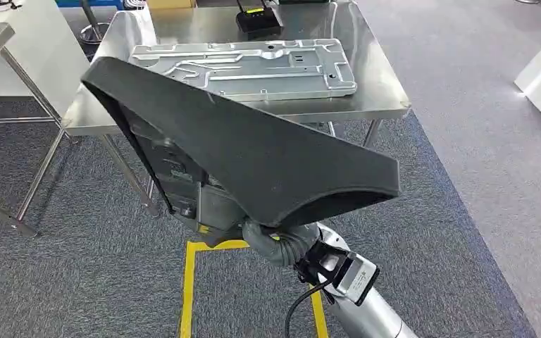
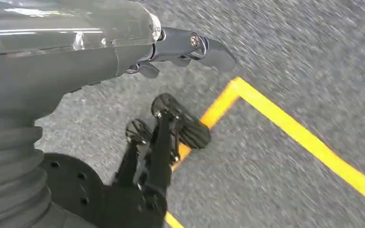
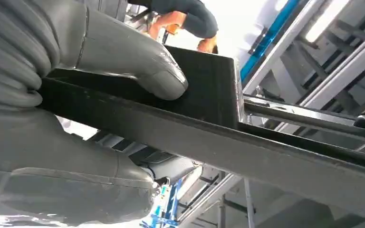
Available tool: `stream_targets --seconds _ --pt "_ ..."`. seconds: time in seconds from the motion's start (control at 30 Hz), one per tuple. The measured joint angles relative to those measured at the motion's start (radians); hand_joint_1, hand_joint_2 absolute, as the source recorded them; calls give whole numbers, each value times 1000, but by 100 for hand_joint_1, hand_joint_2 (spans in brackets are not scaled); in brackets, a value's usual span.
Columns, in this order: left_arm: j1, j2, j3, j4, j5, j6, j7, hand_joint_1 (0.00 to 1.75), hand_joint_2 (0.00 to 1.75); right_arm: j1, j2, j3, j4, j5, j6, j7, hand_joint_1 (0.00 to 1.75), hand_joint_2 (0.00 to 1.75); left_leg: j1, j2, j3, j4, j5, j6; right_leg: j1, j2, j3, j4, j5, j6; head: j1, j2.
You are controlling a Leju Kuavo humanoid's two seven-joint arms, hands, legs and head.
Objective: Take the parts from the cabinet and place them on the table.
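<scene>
Black part: a large dark panel (image 1: pixel 253 151) is being carried in front of the robot, tilted, its broad face turned up toward the head camera; a grey metal fitting is showing on its underside
Right hand: the right hand (image 3: pixel 100 71) is gripping the panel at its near lower edge; in the right wrist view the thick grey thumb is pressing on one face while the rest of the hand is wrapping under the edge
Left hand: the left hand (image 2: pixel 185 47) is hanging over the carpet beside a yellow floor line (image 2: pixel 304 137); it is holding nothing; the view is blurred and I cannot tell whether the fingers are spread or curled
Surface: the steel surface (image 1: pixel 373 84) is standing ahead of the robot, beyond the panel; a silver stamped metal plate (image 1: pixel 246 67) is already lying on it, and a small black device (image 1: pixel 257 17) is sitting at its far edge
Key relation: the panel's long axis is running from far left to near right across the head view; its far upper corner is reaching toward the surface's near left edge, while the gripped end is lying well short of it; the right arm is the one bearing the load
Judgement: the carry is looking well along; the placing is likely calling for a further approach and a levelling of the panel
Writing: no label is readable
</scene>
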Motion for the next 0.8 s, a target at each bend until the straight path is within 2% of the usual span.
stream_targets --seconds 0.07,0.1,0.17,0.2,0.27,0.3,0.33,0.37,0.4,0.47,0.5,0.53,0.57,0.6,0.63,0.67,0.7,0.73,0.8 --pt "-2 1 -3 0 0 0 0 0 175 0 0 0 0 -1 -1 0 175 175 -1 -2 1 -2 -3 14 -2 1 6 -6 -1 10 0 0" --pt "-1 2 -3 0 0 0 0 0 175 1 0 0 0 -1 -1 0 175 175 2 -3 2 -7 -5 23 -1 1 6 5 8 18 0 0" --pt "-1 2 -5 0 0 0 -1 0 175 -1 0 0 -1 -2 -1 0 175 175 6 -4 21 -15 -6 34 -5 -2 4 26 -10 29 0 0" --pt "-1 2 -5 0 0 0 -1 0 175 -3 0 0 -2 -2 -1 0 175 175 6 -4 25 -16 -9 39 -6 -3 -20 76 -36 33 0 0" --pt "0 2 -5 0 0 0 0 0 175 0 -1 0 -1 -2 -2 0 175 175 5 -4 30 -16 -17 44 -10 -3 -111 226 -101 39 0 0" --pt "0 3 -5 0 0 2 0 0 175 3 -2 0 -1 -3 -2 0 175 175 5 -4 33 -15 -22 45 -11 -4 -159 294 -122 42 0 0" --pt "0 3 -5 0 0 4 0 0 175 5 -2 0 -1 -5 -2 0 175 175 5 -5 38 -15 -27 44 -12 -4 -188 320 -117 42 0 0" --pt "1 3 -6 0 0 4 1 0 175 6 -2 0 -1 -6 -3 0 175 175 5 -5 47 -15 -34 42 -12 -5 -189 294 -83 43 0 0" --pt "2 3 -6 0 0 5 1 0 175 6 -2 0 -1 -6 -2 0 175 175 5 -6 59 -15 -41 40 -12 -6 -168 226 -29 40 0 0" --pt "2 2 -6 0 0 5 1 0 175 6 -2 0 -2 -6 -2 0 175 175 4 -7 83 -16 -58 34 -9 -9 -104 44 94 26 0 0" --pt "2 1 -6 0 0 5 2 0 175 7 -2 0 -1 -7 -2 0 175 175 3 -7 91 -17 -63 30 -2 -12 -99 33 67 20 0 0" --pt "0 1 -6 0 0 5 2 0 175 6 -2 0 -1 -7 -2 0 175 175 4 -7 86 -18 -67 22 3 -12 -98 21 23 13 1 0" --pt "0 1 -7 0 0 5 3 0 175 7 -2 0 -3 -8 -3 0 175 175 4 -5 88 -23 -74 13 5 -12 -95 16 45 4 1 0" --pt "1 0 -7 0 0 8 3 0 175 8 -2 0 -4 -9 -5 0 175 175 3 -5 96 -3 -65 6 4 -10 -90 10 57 -4 0 0" --pt "0 0 -7 0 0 11 3 0 175 8 -1 0 -6 -9 -9 0 175 175 1 -5 107 -4 -67 -2 0 -10 -77 8 55 -9 0 0" --pt "-2 1 -8 0 0 11 4 0 175 9 0 0 -10 -8 -13 0 175 175 5 -5 104 8 -80 -4 -6 -10 -59 -1 58 -11 0 0" --pt "-3 0 -8 0 0 12 4 0 175 6 0 0 -12 -9 -16 0 175 175 6 -5 86 54 -90 -9 -5 -12 -48 -3 53 -19 0 0" --pt "-5 0 -9 0 -1 11 5 0 175 6 1 0 -14 -10 -19 0 175 175 7 -5 44 124 -114 -14 -5 -12 -44 -3 47 -22 0 0" --pt "-3 1 -10 0 0 12 6 0 175 12 0 0 -14 -11 -19 0 175 175 7 -5 -48 260 -177 -13 -4 -11 -36 -3 35 -24 0 0"
